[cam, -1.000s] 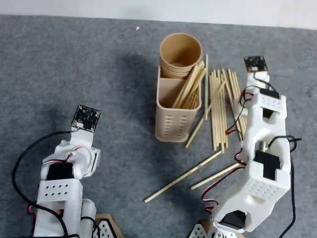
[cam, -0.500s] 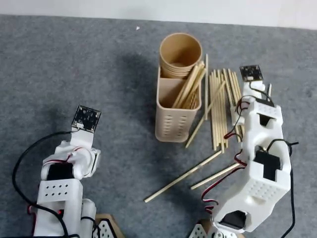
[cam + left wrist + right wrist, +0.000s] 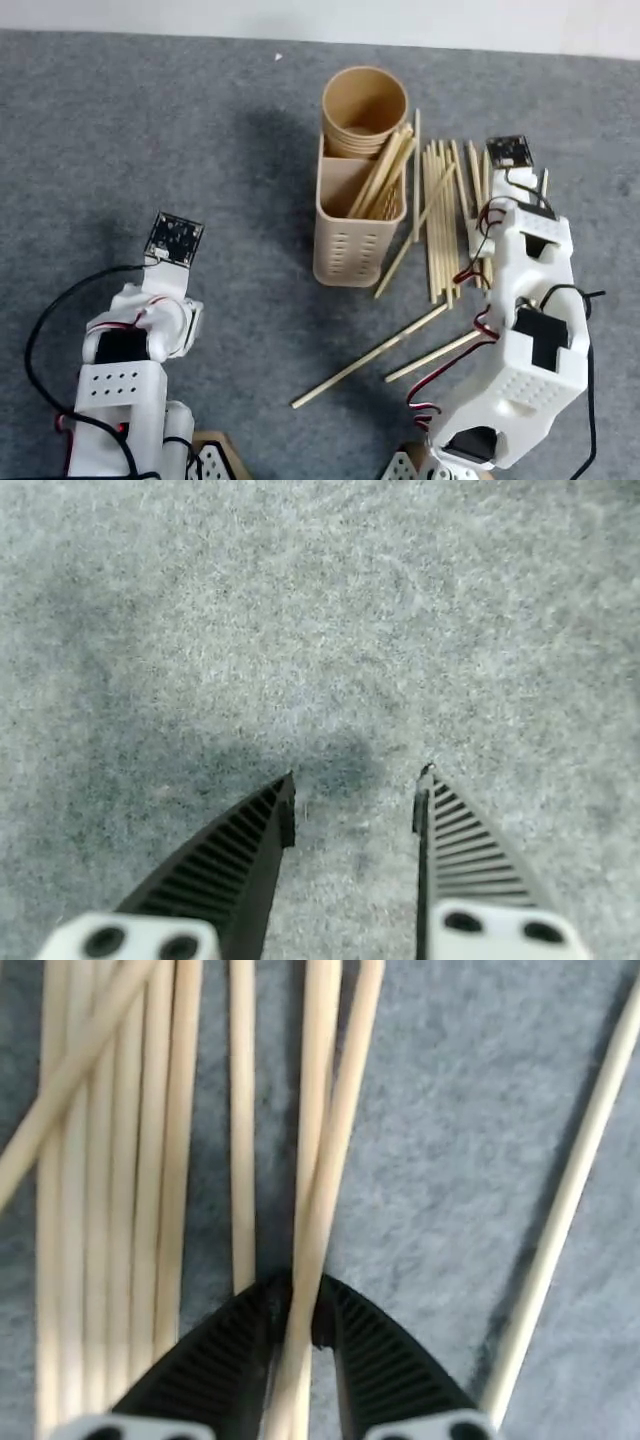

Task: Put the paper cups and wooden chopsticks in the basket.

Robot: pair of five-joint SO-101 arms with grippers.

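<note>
Fingers point(image 3: 225, 1355) of the right gripper point(image 3: 293, 1295), black and ribbed, are clenched on two chopsticks point(image 3: 325, 1160) that run close together between the tips, as seen from the right wrist. On one side of these, a row of loose sticks point(image 3: 110, 1210) lies side by side on grey carpet point(image 3: 450, 1110), with one slanting stick point(image 3: 70, 1070) laid across the row. On the other side of the gripper, a single stick point(image 3: 560, 1230) lies apart from the rest.

From the left wrist, the left gripper point(image 3: 355, 800) is released: its two dark fingers point(image 3: 240, 860) stand apart, with bare carpet and a soft shadow point(image 3: 335, 760) showing between them.

From the high view, a beige basket point(image 3: 350, 255) with two compartments stands near the middle of the carpet. A stack of paper cups point(image 3: 364, 105) stands upright in its far compartment. Several leaning sticks point(image 3: 385, 175) rest in the near compartment, tilted against the cups. Just beside the basket, on the right arm's side, a bundle of sticks point(image 3: 440, 220) lies on the carpet, and one stick from it touches the basket wall. Two slanting sticks point(image 3: 370, 357) lie nearer the arm bases. The right arm point(image 3: 525, 330) stretches over the outer edge of the bundle. The left arm point(image 3: 135, 340) sits well apart from the basket, over bare carpet
</note>
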